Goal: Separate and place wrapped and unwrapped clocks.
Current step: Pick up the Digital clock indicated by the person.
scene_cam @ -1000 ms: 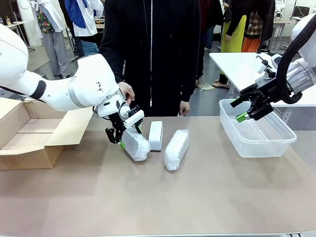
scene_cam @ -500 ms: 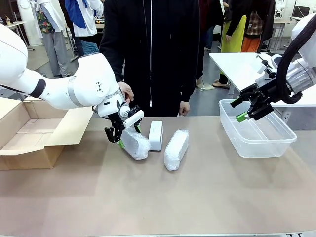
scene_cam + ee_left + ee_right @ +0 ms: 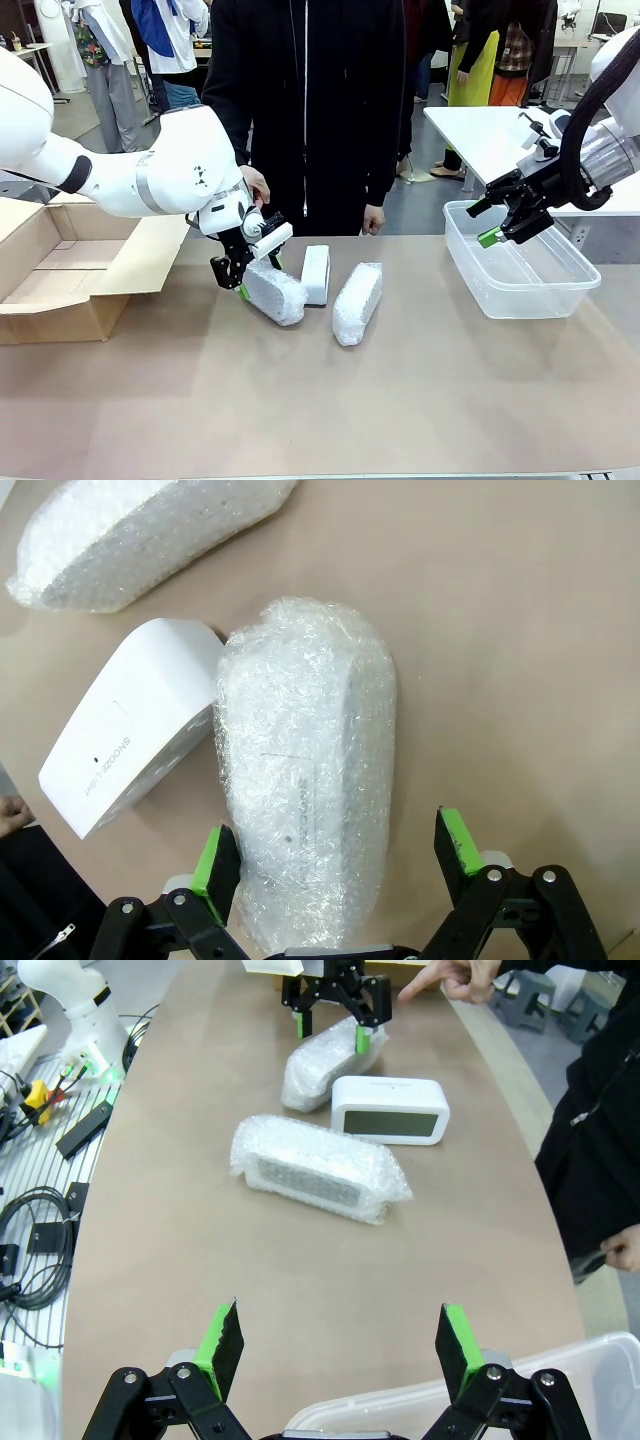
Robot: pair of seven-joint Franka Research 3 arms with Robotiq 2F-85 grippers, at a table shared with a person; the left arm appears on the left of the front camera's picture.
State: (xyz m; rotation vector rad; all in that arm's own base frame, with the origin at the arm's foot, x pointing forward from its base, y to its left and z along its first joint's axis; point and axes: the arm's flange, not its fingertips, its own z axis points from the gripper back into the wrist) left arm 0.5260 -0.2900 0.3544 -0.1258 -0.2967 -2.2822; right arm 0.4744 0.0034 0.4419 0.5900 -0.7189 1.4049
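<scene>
Two wrapped clocks [image 3: 274,294] [image 3: 358,302] flank one unwrapped clock [image 3: 316,273] on the table [image 3: 300,400].

Small grey print runs sideways along the top of the bare white clock [image 3: 130,740]. It begins "SNOOZE", and the letters after that read "LIGHT". A similar faint line shows through the covering of the wrapped clock [image 3: 305,780] touching it, unreadable.
</scene>
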